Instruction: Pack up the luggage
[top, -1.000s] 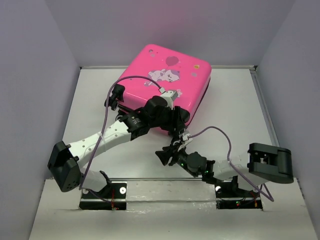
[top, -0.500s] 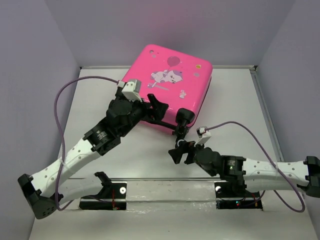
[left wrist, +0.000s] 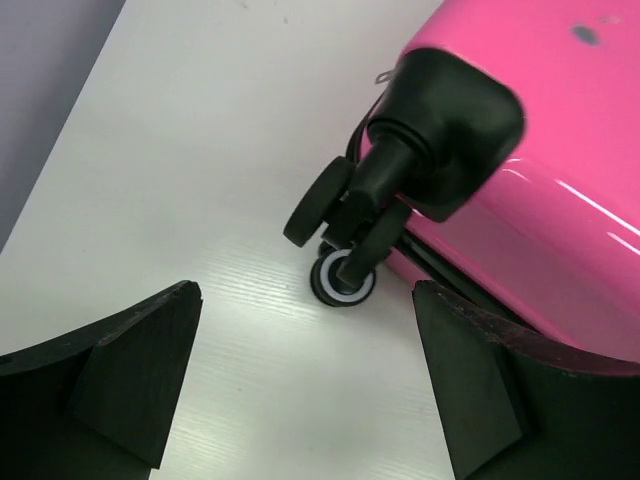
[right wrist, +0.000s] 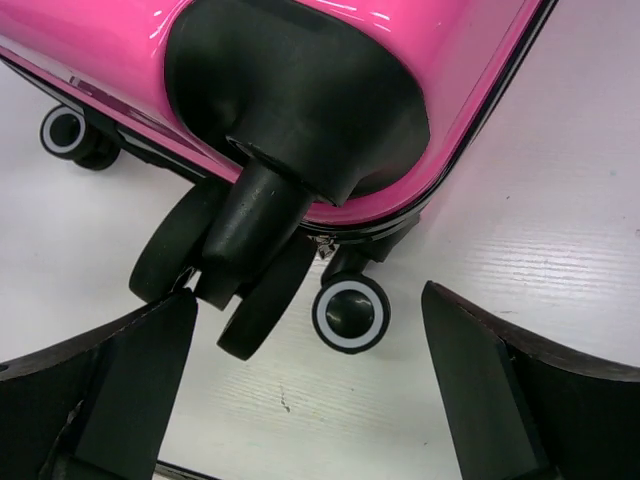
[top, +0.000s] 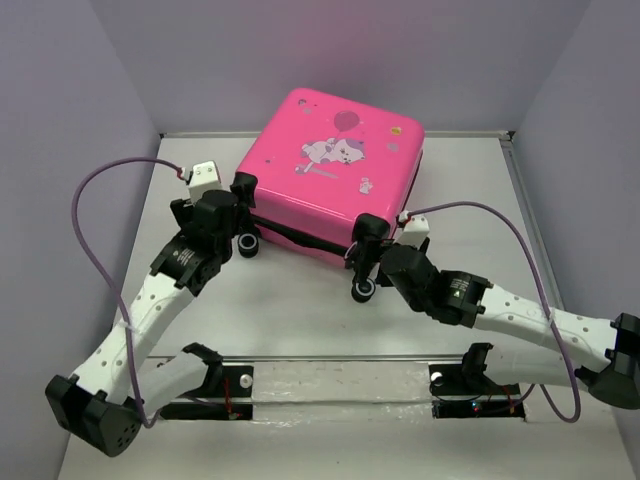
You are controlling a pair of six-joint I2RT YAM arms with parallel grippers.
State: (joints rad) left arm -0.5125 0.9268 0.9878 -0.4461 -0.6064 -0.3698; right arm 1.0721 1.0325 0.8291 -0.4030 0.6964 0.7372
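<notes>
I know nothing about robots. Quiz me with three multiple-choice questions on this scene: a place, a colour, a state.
1. The right gripper is: A) at a near-corner caster wheel of the luggage; B) on its lid; C) behind it.
2. The luggage shell is: A) blue; B) pink; C) green.
3. The left gripper is: A) clamped on a wheel; B) shut, empty; C) open.
Answers: 1 A, its wrist view shows the wheel just ahead; 2 B, bright pink in every view; 3 C, wide gap, nothing held.

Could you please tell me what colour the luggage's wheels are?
Black caster wheels with white-ringed hubs; clearest in the right wrist view.
</notes>
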